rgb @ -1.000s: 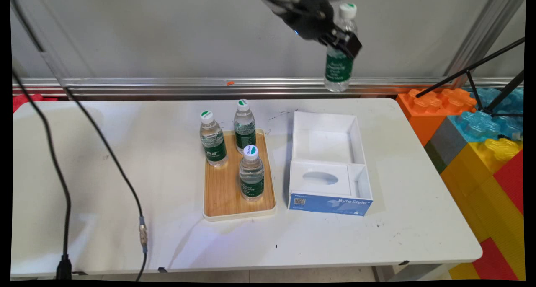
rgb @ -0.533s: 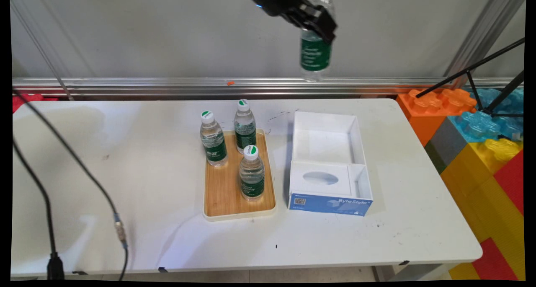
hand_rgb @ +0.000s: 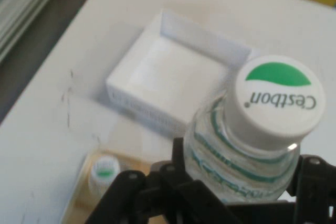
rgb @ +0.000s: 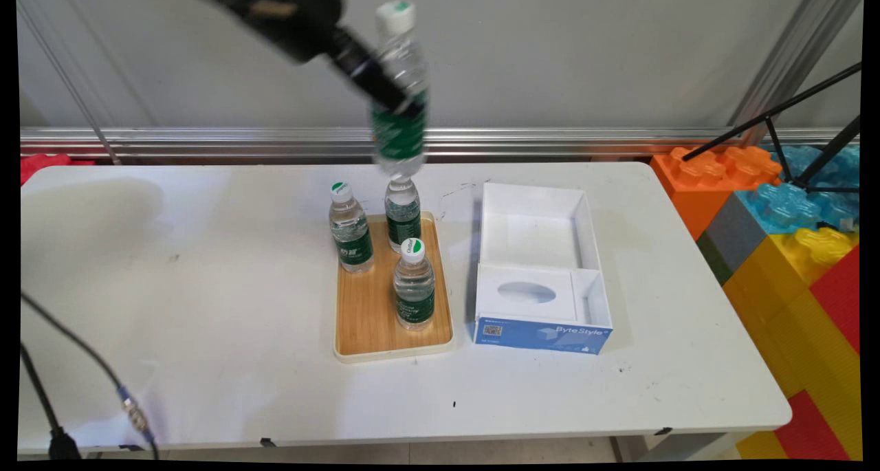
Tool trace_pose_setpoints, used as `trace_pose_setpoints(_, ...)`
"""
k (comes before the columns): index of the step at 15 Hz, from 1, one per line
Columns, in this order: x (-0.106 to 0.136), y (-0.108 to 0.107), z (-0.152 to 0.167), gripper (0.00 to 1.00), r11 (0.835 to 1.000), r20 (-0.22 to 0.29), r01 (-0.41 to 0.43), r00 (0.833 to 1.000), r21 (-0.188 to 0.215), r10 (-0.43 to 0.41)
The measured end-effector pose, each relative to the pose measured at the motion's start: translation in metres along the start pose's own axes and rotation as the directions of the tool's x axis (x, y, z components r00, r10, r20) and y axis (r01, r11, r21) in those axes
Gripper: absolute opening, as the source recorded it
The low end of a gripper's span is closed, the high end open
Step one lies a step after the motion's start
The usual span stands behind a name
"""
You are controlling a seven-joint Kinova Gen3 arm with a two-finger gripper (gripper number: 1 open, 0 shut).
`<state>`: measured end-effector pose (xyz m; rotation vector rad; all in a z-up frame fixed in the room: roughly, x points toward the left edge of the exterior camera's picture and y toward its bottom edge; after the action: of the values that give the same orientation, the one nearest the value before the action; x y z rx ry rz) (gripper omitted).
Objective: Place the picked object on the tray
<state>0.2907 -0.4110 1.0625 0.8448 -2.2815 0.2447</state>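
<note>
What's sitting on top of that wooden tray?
Three water bottles stand on the wooden tray. The far one has its cap covered by the bottle hanging in the claw.

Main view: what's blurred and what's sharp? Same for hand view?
Main view: the hand and the held bottle are motion-smeared, while the tray, its three bottles and the white box are crisp. Hand view: the held bottle's cap reads clearly, but the box and a tray bottle's cap beyond it are soft.
</note>
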Motion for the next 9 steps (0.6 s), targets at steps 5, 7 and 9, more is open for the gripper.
trace_pose_setpoints(5,-0.088,-0.019,-0.01,0.0,0.998,0.029,-0.024,0.999,-0.055,0.026)
trace_pose_setpoints(7,-0.115,-0.026,-0.006,0.0,0.997,0.026,-0.036,0.999,-0.075,0.038)
trace_pose_setpoints(9,-0.133,-0.032,-0.001,0.0,0.995,0.02,-0.048,0.999,-0.085,0.05)
